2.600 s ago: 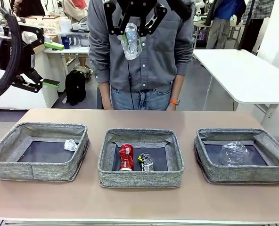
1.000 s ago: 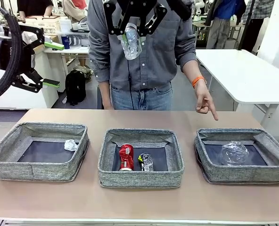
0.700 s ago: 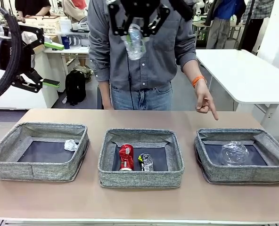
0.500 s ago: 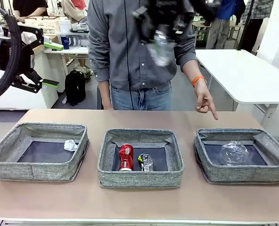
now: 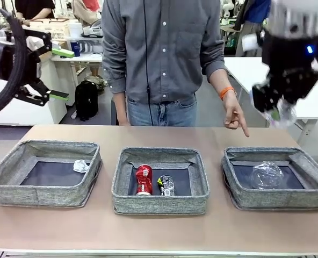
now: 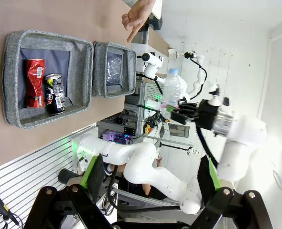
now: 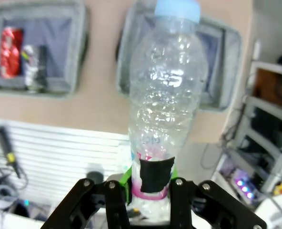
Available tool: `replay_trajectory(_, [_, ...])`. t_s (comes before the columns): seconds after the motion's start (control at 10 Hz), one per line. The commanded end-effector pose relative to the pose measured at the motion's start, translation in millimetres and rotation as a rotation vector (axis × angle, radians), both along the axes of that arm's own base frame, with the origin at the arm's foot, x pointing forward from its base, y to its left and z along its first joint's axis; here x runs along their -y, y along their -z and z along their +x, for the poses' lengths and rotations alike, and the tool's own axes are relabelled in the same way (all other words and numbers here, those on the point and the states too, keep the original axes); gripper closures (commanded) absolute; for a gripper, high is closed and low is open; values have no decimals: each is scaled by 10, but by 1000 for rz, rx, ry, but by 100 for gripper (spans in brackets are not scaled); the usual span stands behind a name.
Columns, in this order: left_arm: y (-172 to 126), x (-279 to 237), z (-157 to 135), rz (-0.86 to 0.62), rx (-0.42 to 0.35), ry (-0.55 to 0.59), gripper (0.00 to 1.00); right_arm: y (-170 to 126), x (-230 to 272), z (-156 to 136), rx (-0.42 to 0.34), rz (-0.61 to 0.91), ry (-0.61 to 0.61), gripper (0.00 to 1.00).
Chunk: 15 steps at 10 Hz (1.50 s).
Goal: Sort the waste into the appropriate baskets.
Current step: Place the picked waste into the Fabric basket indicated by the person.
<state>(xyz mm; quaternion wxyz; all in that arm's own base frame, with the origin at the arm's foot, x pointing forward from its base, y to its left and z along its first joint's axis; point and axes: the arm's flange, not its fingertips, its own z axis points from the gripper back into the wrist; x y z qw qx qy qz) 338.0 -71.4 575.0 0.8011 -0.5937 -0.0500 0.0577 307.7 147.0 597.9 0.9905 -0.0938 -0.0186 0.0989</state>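
Three grey baskets [image 5: 43,173] sit apart on the tan table [image 5: 159,231].

Front cam faces person across table; wrist cams high, both share middle basket [image 5: 160,180].

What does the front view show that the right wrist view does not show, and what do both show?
Front view alone: the person's pointing hand, the left basket with the paper ball, the open left gripper.
Right wrist view alone: the bottle's blue cap and pink label, sharp in the shut right gripper.
Both: the middle basket with two cans, the right basket.
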Motion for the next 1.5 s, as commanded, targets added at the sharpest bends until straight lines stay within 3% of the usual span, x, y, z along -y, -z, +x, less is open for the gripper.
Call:
replay_trajectory(0.0, [-14, -18, -10, 9, -9, 7, 0, 396, 410, -155, 7, 65, -10, 78])
replay_trajectory(0.2, [-14, -18, -10, 9, -9, 7, 0, 793, 776, -186, 42, 147, 178, 78])
replay_trajectory(0.3, [-14, -18, -10, 9, -9, 7, 0, 791, 793, -149, 68, 79, 378, 78])
replay_trajectory(0.4, [-14, -18, -10, 9, -9, 7, 0, 688, 666, -194, -2, 95, 89, 78])
replay_trajectory(0.5, [-14, -18, -10, 9, -9, 7, 0, 688, 666, -194, -2, 95, 89, 78])
replay_trajectory(0.6, [-14, -18, -10, 9, -9, 7, 0, 828, 861, -189, 15, 94, 210, 78])
replay_trajectory(0.7, [-14, -18, -10, 9, -9, 7, 0, 983, 985, -12, -51, 105, 213, 78])
replay_trajectory(1.0, [-14, -18, -10, 9, -9, 7, 0, 1603, 1308, 339, -102, 176, 169, 78])
replay_trajectory(1.4, [-14, -18, -10, 9, -9, 7, 0, 1775, 1491, 377, -10, 225, 189, 78])
